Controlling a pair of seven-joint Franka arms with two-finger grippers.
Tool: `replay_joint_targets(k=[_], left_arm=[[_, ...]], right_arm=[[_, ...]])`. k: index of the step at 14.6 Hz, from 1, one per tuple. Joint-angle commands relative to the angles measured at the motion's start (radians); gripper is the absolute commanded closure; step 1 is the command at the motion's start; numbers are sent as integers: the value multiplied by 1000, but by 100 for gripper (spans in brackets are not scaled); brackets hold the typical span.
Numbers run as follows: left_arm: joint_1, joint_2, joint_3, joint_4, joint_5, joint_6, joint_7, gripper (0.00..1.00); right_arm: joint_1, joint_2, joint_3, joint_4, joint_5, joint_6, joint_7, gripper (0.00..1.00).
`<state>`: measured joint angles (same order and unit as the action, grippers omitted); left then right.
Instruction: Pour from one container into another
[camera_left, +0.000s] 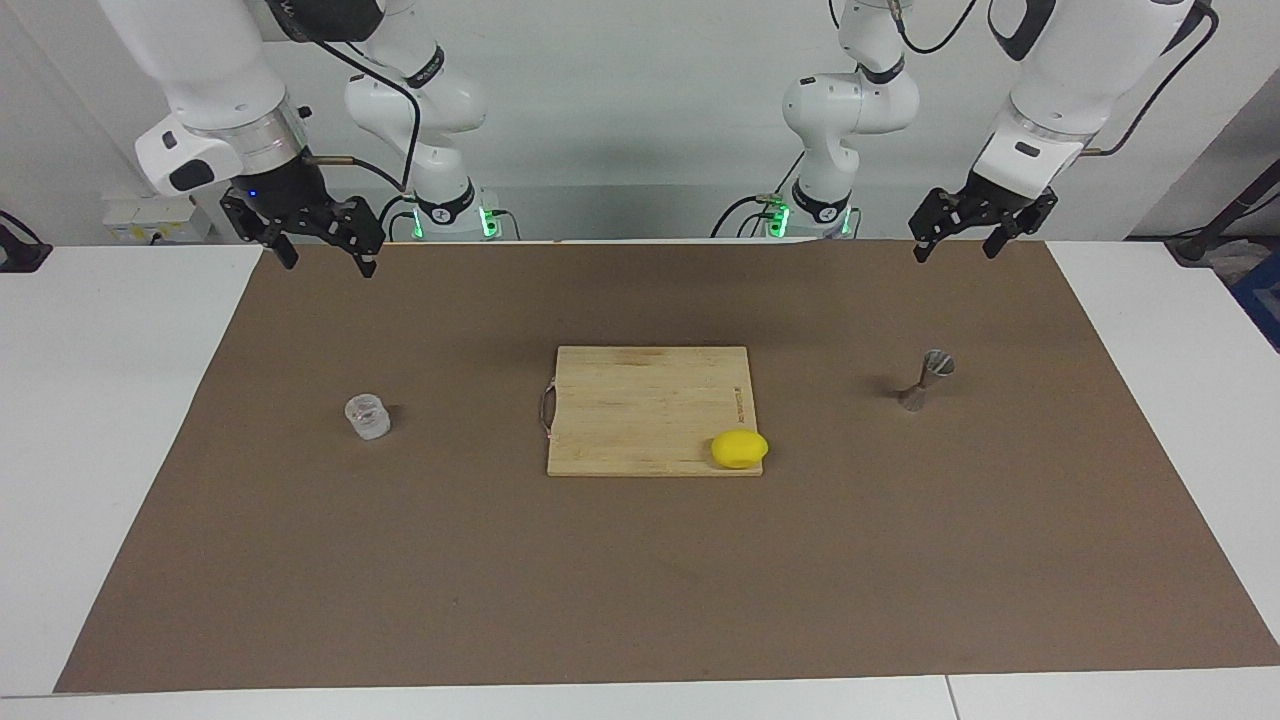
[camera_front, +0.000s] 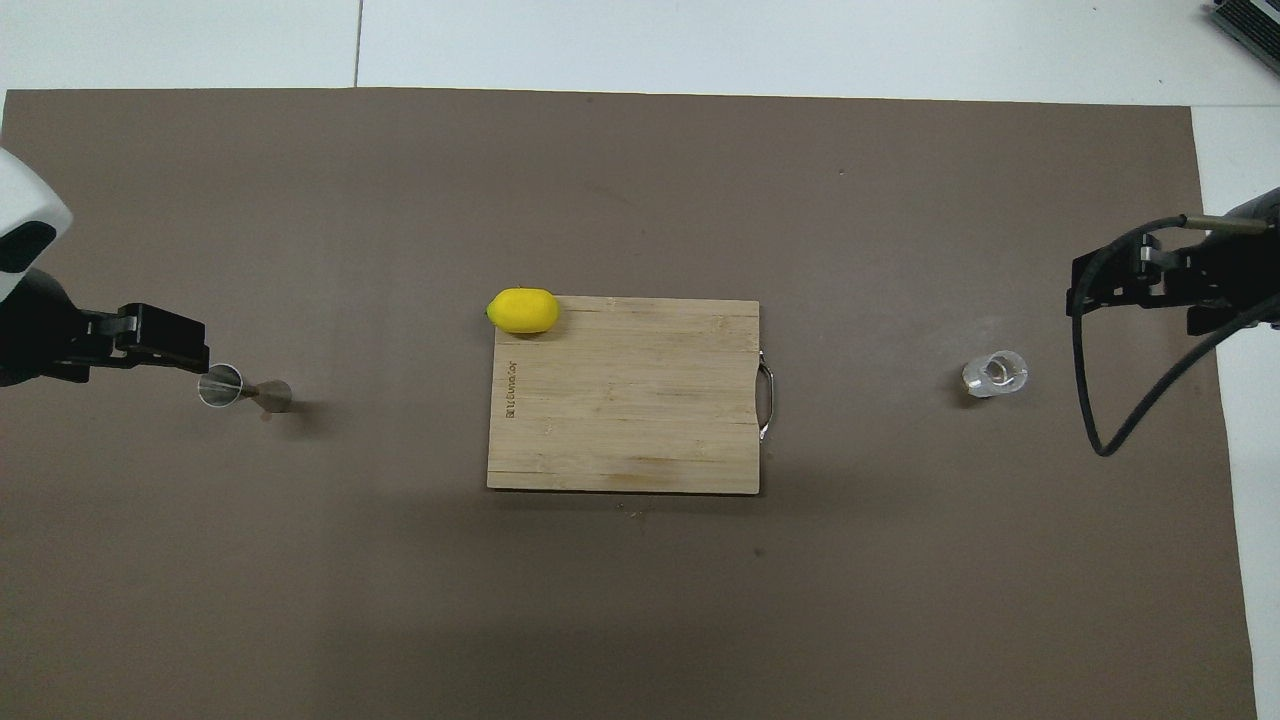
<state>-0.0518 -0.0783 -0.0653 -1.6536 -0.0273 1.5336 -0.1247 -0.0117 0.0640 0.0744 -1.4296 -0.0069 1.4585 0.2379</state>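
Yellow lemon (camera_left: 739, 448) sits on the wooden cutting board's (camera_left: 640, 405) corner. Small clear glass cup (camera_left: 366, 416) stands at the board's 9 o'clock in the facing view, silver hourglass jigger (camera_left: 926, 380) at 3 o'clock. Right gripper (camera_left: 318, 255) and left gripper (camera_left: 957, 241) hang raised above the brown mat's (camera_left: 640, 580) right and left sides, fingers spread, empty.

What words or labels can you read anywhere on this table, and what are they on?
Cutting board: one short line of burnt-in lettering along the edge nearest the lemon, too small to read.
Glass cup: no text.
Jigger: no text.
Nothing else carries readable writing.
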Motion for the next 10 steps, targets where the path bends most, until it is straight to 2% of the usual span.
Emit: replay_joint_targets(k=[1, 10], left_arm=[[-16, -29, 10, -32, -8, 13, -13, 0], [-23, -28, 6, -26, -8, 13, -9, 0]], right_arm=[[-17, -7, 10, -8, 13, -7, -28, 1], [-17, -7, 10, -8, 13, -7, -28, 1]])
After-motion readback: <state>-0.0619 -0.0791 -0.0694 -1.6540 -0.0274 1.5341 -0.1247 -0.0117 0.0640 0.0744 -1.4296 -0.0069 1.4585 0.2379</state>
